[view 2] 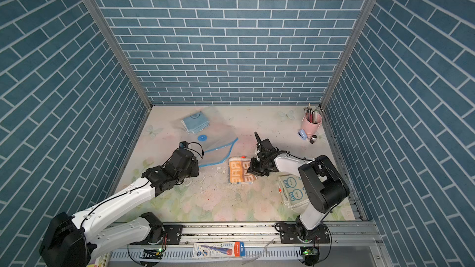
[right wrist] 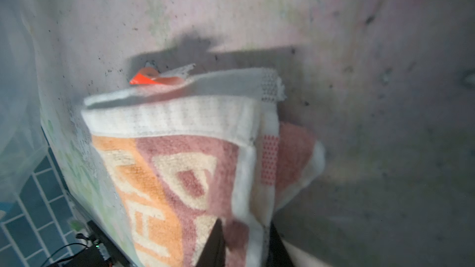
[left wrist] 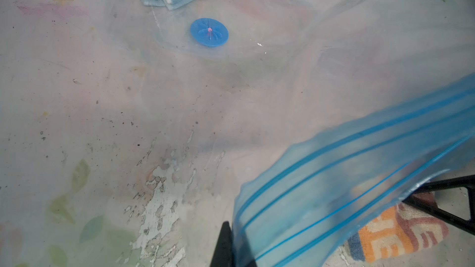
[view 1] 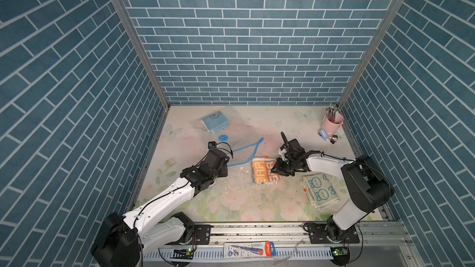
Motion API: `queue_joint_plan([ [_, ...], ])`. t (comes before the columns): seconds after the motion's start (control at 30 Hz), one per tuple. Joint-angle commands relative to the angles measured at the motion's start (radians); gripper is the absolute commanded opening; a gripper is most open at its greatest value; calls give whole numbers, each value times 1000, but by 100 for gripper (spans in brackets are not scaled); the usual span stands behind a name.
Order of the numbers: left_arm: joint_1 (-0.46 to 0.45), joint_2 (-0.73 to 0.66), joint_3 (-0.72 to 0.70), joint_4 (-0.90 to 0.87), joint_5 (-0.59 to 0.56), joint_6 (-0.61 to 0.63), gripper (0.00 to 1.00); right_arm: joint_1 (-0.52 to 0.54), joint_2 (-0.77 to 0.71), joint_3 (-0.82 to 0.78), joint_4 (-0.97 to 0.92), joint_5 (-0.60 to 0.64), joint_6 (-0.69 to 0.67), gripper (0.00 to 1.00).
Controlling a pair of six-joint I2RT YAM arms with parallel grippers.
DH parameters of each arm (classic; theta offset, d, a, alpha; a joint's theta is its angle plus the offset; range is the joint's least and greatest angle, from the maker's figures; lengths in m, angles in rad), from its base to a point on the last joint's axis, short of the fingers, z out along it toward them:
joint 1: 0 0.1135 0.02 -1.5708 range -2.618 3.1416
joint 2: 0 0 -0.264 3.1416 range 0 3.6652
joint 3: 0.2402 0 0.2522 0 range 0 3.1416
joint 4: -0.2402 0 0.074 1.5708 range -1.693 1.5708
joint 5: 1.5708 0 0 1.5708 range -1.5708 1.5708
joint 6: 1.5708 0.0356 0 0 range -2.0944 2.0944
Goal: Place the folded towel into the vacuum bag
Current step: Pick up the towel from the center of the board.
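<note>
Towel (right wrist: 180,163) seemingly in right gripper (right wrist: 245,247), bag (left wrist: 359,175) in left (left wrist: 237,250).

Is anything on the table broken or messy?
Yes. The flowery table cover is worn and peeling beside the vacuum bag, showing white patches. Small white flakes lie scattered near the orange towel.

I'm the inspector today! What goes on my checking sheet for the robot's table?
Surface: flowery pastel table mat, scuffed and flaking mid-front.
Job's things: clear plastic vacuum bag, blue zip mouth held open; orange patterned folded towel beside the mouth, not inside; light blue folded towel at the bag's far end.
Clutter: pink cup of pens; white bunny-print towel.
Grippers: left gripper jaws shut on the zip strip; right gripper jaws shut on the orange towel's edge.
Cables: black cables along both arms.
Surroundings: blue brick-pattern walls.
</note>
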Motion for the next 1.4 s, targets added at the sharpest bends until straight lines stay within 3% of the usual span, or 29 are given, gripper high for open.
queue_joint_plan([
  [0.0, 6, 1, -10, -5, -17, 3, 0, 9, 20, -28, -45, 1, -6, 10],
  [0.13, 5, 3, -5, -8, -14, 2, 0, 9, -7, -21, -50, 0, -22, 0],
  [0.53, 5, 14, -4, 0, -14, 2, 0, 0, -222, 42, -138, -18, -39, 0],
  [1.1, 4, 46, 20, 12, -7, -3, 0, -53, -413, 41, -180, -61, -10, 0],
  [1.37, -10, 83, 38, 27, 9, -19, 0, -63, -496, 47, -177, -156, 9, 0],
])
